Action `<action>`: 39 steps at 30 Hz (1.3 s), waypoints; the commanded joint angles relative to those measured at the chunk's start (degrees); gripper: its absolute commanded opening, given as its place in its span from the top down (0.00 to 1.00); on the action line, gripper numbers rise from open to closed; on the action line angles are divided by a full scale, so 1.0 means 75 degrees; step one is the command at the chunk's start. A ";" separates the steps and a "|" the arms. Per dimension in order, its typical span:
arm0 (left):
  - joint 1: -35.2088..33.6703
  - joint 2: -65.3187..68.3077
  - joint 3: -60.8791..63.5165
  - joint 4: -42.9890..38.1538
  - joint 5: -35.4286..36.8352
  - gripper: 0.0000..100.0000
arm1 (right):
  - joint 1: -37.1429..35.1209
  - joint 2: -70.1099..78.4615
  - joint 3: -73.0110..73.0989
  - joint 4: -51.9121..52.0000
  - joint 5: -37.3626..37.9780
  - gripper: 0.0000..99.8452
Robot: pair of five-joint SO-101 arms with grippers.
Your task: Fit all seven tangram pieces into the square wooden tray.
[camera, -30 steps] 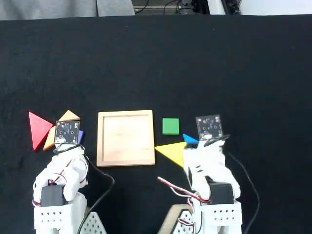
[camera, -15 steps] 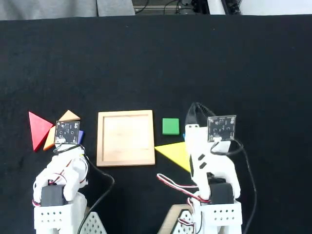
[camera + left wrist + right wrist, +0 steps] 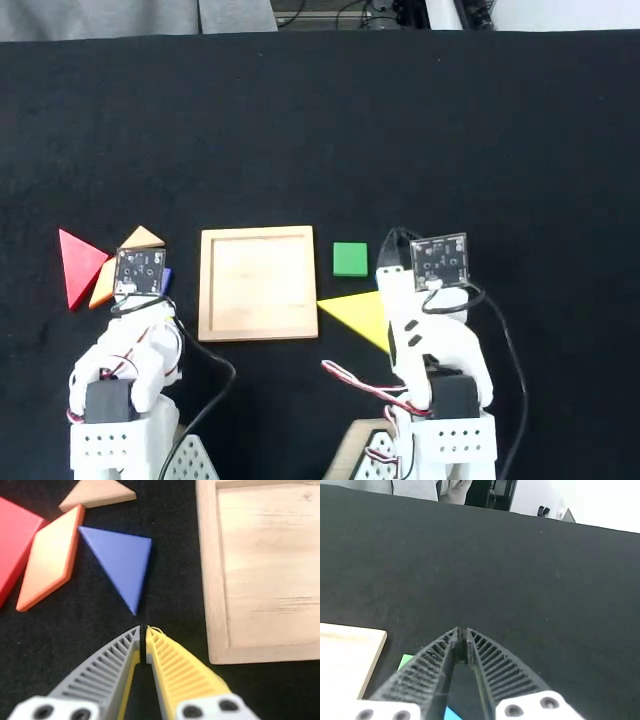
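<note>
The square wooden tray (image 3: 258, 284) lies between the arms with nothing inside it. Left of it are a red triangle (image 3: 78, 264), an orange parallelogram (image 3: 102, 287), a tan triangle (image 3: 143, 238) and a blue triangle (image 3: 121, 566). My left gripper (image 3: 143, 630) is shut, tips just short of the blue triangle's point, beside the tray (image 3: 260, 565). Right of the tray lie a green square (image 3: 350, 259) and a yellow triangle (image 3: 360, 313). My right gripper (image 3: 461, 631) is shut and raised, right of the green square (image 3: 406, 661); a light-blue piece (image 3: 451, 714) peeks beneath it.
The black cloth stretches far beyond the tray. The two arm bases (image 3: 110, 430) stand at the near edge, with cables trailing between them. The table's back edge (image 3: 320, 30) borders room clutter.
The right arm lifted its wrist and swung right, then settled slightly back left and up; it now hides the small blue piece seen earlier. The left arm has not moved.
</note>
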 commanded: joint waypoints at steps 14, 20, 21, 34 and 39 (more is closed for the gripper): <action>0.0416 -0.0059 0.0111 -0.0117 0.0035 0.97 | 0.0445 -0.0533 -0.0029 0.0117 0.0070 0.99; -0.1002 -0.0059 -0.0944 -0.1383 0.0035 0.97 | 0.0434 -0.0568 -0.0029 0.0410 0.0070 0.98; -0.1131 -0.0059 -0.0955 -0.1676 0.0035 0.97 | 0.0434 -0.0568 -0.0029 0.0410 0.0070 0.98; -0.1143 -0.0059 -0.0744 -0.2637 -0.0949 0.90 | 0.0457 -0.0522 -0.0029 0.0410 0.0070 0.98; -0.1237 -0.0059 -0.0674 -0.2649 -0.1008 0.92 | 0.0457 -0.0522 -0.0029 0.0410 0.0129 0.98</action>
